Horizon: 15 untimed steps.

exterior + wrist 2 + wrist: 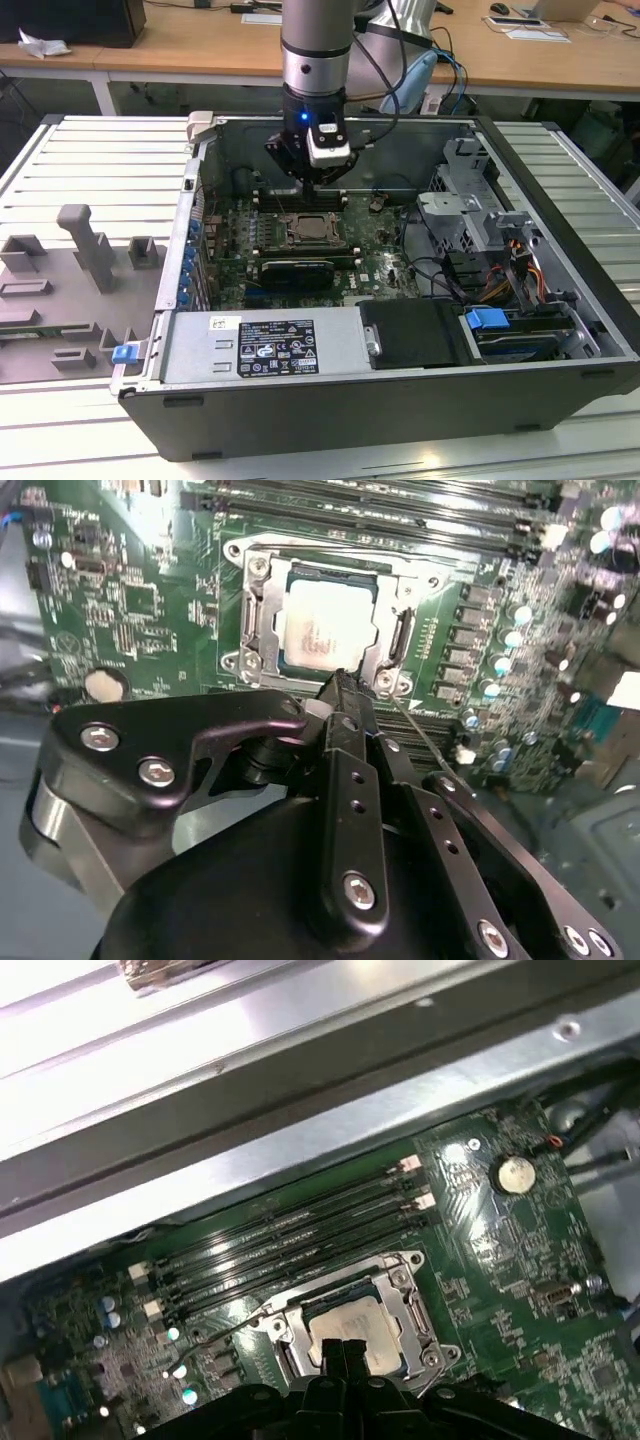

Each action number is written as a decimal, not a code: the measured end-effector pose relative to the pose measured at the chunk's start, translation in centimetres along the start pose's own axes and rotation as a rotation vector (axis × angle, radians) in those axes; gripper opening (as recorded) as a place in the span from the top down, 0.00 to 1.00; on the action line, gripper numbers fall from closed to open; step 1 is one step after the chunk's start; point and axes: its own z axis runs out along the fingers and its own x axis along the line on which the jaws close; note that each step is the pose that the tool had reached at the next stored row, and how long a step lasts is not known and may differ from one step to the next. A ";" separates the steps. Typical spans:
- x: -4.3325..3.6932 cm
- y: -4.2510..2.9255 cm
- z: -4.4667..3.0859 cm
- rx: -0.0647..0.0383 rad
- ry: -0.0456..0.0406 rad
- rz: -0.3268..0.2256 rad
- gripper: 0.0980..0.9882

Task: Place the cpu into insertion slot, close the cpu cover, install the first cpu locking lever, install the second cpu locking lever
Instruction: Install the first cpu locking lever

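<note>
Gripper (pixel 340 683), its matte black fingers pressed together on nothing, hovers at the slot's (pixel 252 615) silver metal rim. I see the pale square cpu (pixel 322 630) seated inside.

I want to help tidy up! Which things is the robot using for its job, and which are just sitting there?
For the job:
cpu
insertion slot
gripper

Just sitting there:
coin battery
long black memory slots
blue tab
grey blocks outside the case
</note>
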 end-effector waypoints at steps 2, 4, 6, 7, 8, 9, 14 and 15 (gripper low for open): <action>0.00 0.00 0.00 -0.001 0.0004 -0.041 0.99; 0.00 0.00 0.00 -0.001 0.0010 -0.093 0.99; 0.00 0.00 0.00 -0.002 0.0014 -0.127 0.99; 0.00 0.00 0.00 -0.002 0.0017 -0.155 0.99; 0.00 0.00 0.00 -0.003 0.0020 -0.185 0.99; 0.00 0.00 0.01 -0.003 0.0024 -0.222 0.99; 0.00 0.00 0.01 -0.005 0.0035 -0.326 0.99; 0.00 -0.01 -0.03 -0.005 0.0036 -0.337 0.99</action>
